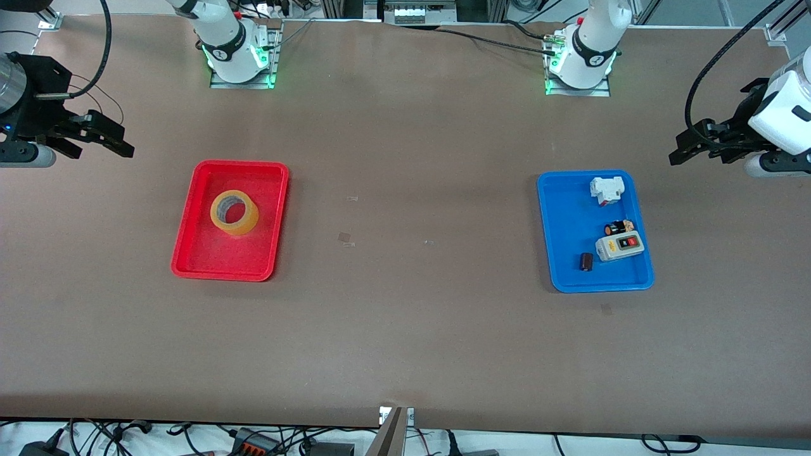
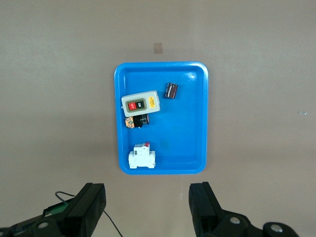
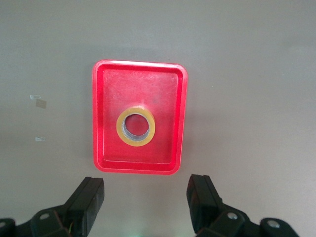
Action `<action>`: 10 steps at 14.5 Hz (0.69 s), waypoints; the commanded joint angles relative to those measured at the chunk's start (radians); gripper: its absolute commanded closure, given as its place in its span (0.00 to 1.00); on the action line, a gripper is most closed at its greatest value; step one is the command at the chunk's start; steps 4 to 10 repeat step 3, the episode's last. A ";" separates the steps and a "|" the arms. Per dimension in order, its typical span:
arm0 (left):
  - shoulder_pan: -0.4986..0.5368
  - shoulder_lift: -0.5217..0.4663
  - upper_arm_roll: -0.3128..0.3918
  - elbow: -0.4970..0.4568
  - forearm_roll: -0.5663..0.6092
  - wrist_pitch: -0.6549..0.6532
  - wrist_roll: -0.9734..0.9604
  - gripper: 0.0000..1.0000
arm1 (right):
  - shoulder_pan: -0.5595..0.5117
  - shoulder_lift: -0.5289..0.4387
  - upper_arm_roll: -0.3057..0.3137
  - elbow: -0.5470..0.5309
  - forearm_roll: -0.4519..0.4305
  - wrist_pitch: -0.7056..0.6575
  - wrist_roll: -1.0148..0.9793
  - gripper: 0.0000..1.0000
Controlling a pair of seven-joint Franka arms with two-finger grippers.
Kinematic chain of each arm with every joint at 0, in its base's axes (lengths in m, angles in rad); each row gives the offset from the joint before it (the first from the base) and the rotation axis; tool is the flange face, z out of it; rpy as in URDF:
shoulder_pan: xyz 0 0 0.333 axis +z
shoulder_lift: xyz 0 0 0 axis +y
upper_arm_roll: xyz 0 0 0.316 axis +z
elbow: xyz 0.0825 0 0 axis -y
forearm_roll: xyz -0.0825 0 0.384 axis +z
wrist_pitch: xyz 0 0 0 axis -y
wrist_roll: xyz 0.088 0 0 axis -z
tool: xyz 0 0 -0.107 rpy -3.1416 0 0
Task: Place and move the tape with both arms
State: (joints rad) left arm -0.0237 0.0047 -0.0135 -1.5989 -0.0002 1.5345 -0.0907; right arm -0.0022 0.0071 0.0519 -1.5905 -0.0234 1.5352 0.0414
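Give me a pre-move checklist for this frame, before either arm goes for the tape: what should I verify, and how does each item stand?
1. The tape lies flat, hole up, in the red tray: ok.
2. Nothing else in the red tray crowds the tape: ok.
3. The right gripper is open and holds nothing, up in the air off the red tray's outer end: ok.
4. The left gripper is open and holds nothing, up in the air past the blue tray: ok.
5. The blue tray has bare floor for the tape beside the switch box and other small parts: ok.
6. Whether the open fingers span the roll: cannot tell.
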 commanded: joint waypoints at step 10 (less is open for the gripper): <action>0.007 -0.020 -0.005 -0.019 0.000 0.015 0.012 0.00 | -0.009 -0.009 0.013 0.011 0.005 -0.021 0.017 0.01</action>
